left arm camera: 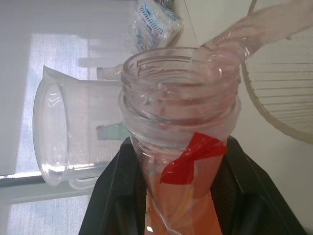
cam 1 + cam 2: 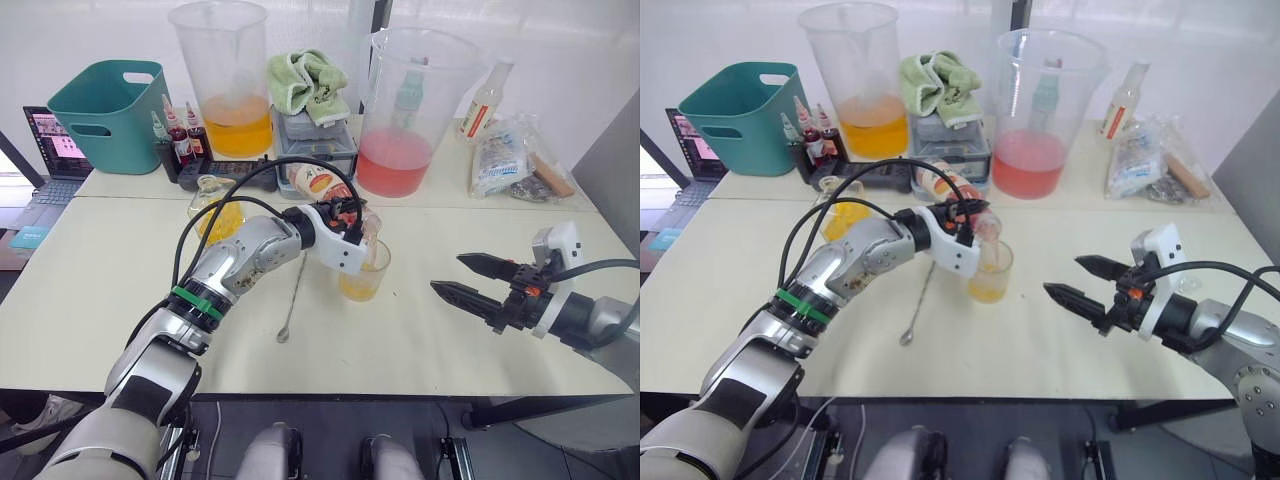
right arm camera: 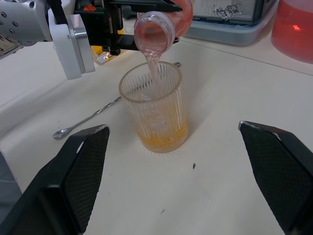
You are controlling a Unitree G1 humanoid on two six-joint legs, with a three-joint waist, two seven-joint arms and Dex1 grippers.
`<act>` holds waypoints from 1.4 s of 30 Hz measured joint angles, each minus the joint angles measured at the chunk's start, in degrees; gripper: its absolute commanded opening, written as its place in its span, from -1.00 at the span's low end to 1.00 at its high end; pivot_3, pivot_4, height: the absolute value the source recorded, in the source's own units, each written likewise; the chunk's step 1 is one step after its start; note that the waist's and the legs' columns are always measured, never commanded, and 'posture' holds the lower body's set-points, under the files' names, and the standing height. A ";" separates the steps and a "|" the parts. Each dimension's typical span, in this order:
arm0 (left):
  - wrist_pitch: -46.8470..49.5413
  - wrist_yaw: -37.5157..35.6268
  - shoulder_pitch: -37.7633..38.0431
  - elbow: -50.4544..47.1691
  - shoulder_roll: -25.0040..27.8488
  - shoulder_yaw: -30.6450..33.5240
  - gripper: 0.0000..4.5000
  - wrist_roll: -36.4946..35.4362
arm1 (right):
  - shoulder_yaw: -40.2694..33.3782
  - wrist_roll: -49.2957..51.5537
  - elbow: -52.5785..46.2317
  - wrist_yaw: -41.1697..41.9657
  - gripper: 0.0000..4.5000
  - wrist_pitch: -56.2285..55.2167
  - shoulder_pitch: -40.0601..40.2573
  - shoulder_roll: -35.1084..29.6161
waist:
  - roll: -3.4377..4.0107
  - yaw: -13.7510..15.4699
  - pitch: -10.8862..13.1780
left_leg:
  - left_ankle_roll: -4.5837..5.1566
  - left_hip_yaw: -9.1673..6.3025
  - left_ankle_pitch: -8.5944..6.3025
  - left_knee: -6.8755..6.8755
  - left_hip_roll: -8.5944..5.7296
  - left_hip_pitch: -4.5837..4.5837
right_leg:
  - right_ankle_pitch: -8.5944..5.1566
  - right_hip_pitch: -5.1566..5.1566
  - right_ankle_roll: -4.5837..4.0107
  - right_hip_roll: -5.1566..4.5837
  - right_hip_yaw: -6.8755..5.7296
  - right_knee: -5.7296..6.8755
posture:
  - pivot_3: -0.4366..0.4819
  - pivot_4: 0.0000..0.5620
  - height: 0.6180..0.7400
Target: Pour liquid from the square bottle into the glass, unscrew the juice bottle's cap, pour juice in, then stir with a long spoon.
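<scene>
Juice bottle (image 3: 164, 27): uncapped, tipped over glass (image 3: 155, 112) at desk (image 2: 120, 290) centre, clamped in left claw (image 1: 181, 191). Likely light, slick, squashy; grip at neck. Right claw (image 2: 478, 280) spread empty at glass's 3 o'clock. Long spoon (image 2: 293, 300) at 8 o'clock.

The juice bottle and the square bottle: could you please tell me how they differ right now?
The juice bottle is tipped in the left gripper, pouring into the glass; the square bottle stands untouched on the table. The juice bottle's liquid is pinkish, the square bottle's yellow. Both are clear.
</scene>
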 measured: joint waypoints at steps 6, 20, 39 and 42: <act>-0.78 0.01 -0.01 0.00 -0.02 0.00 -0.42 0.03 | 0.04 0.03 0.00 -0.12 0.99 0.00 -0.16 0.00 | 0.00 0.00 0.00 | 0.05 0.00 -0.04 0.17 0.03 -0.06 | 0.00 0.00 0.01 0.00 0.00 0.04 | -0.05 -0.47 0.98; 7.96 -6.90 0.37 -0.38 -2.45 3.29 -0.42 -11.06 | 1.35 -0.04 0.45 -0.14 0.99 0.00 -1.90 0.00 | 0.01 -0.18 0.00 | 0.05 -0.01 -0.04 0.35 0.04 -0.18 | 0.03 -0.03 0.06 0.00 -0.01 0.07 | -0.05 -0.47 0.98; 36.43 -16.14 2.18 -14.97 -5.13 16.43 -0.42 -33.32 | 6.30 -1.63 5.36 3.44 0.99 0.00 -8.91 -0.11 | 0.01 -0.21 -0.01 | -0.19 -0.02 0.11 0.39 0.03 -0.19 | 0.05 0.00 0.09 0.01 -0.01 0.06 | -0.05 -0.47 0.98; 44.49 -16.43 2.15 -18.35 -5.58 20.21 -0.42 -38.50 | 7.90 -1.65 6.44 4.50 0.99 0.00 -10.80 -0.10 | 0.01 -0.23 -0.01 | -0.24 -0.03 0.14 0.40 0.03 -0.19 | 0.05 0.00 0.10 0.01 -0.01 0.05 | -0.05 -0.47 0.98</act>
